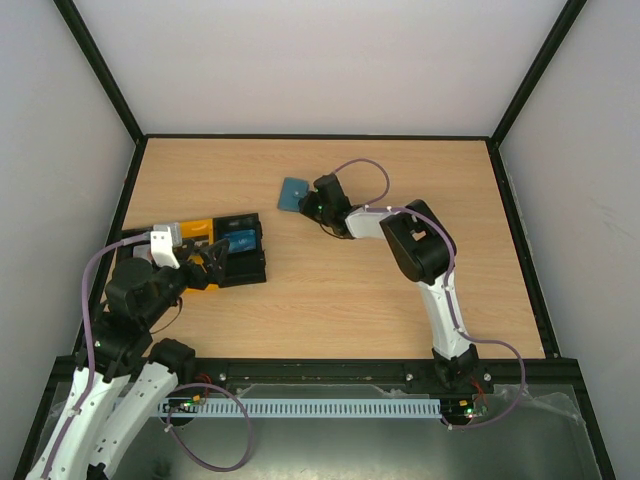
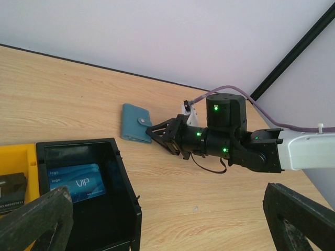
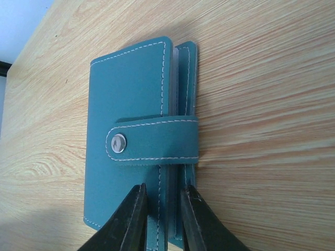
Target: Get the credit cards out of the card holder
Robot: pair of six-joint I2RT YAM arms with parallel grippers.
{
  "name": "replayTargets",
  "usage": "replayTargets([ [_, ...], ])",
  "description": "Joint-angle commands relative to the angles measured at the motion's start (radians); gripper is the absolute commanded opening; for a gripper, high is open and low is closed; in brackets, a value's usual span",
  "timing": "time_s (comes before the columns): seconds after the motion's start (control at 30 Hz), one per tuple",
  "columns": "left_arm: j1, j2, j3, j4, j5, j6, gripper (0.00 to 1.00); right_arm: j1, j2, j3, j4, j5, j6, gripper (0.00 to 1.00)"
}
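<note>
Wooden counter [image 1: 350, 300]: left hand [image 1: 213, 258] gapes wide over the black tray [image 2: 125, 172]. Farther right the closed card holder [image 3: 125, 89] lies flat, long side facing the right hand [image 3: 164, 192], whose narrow jaws meet it near the front corner; grip unclear.

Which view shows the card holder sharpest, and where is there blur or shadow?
Right wrist view: card holder sharpest, stitching crisp; right gripper's fingers near the lens softer, wood shaded at lower left. Left wrist view: left gripper's fingers blurred in the bottom corners, blue VIP card readable. Top external view: even light, card holder too small for detail.
</note>
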Motion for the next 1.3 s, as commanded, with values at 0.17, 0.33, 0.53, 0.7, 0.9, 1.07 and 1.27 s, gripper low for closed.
replayTargets([
  [0.17, 0.004, -0.007, -0.010, 0.007, -0.015, -0.002, 1.00, 0.011, 0.055, 0.002, 0.037, -0.045, 0.023, 0.14],
  [0.33, 0.005, -0.004, -0.010, 0.006, -0.018, -0.001, 1.00, 0.011, 0.052, -0.014, 0.031, -0.025, 0.015, 0.02],
  [0.53, 0.004, -0.007, -0.008, 0.008, -0.013, -0.001, 1.00, 0.005, 0.006, -0.088, 0.050, 0.013, -0.014, 0.02],
  [0.7, 0.003, -0.011, -0.006, 0.005, -0.014, 0.000, 1.00, 0.000, -0.028, -0.119, 0.038, -0.009, -0.057, 0.02],
  [0.9, 0.005, -0.014, -0.005, 0.006, -0.011, 0.000, 1.00, -0.009, -0.097, -0.223, 0.049, -0.039, -0.116, 0.02],
  [1.07, 0.004, 0.018, 0.000, 0.001, -0.011, 0.001, 1.00, -0.010, -0.190, -0.342, 0.029, -0.035, -0.177, 0.02],
  [1.27, 0.003, 0.027, -0.002, 0.013, 0.016, 0.002, 1.00, -0.011, -0.300, -0.498, 0.012, -0.082, -0.258, 0.02],
])
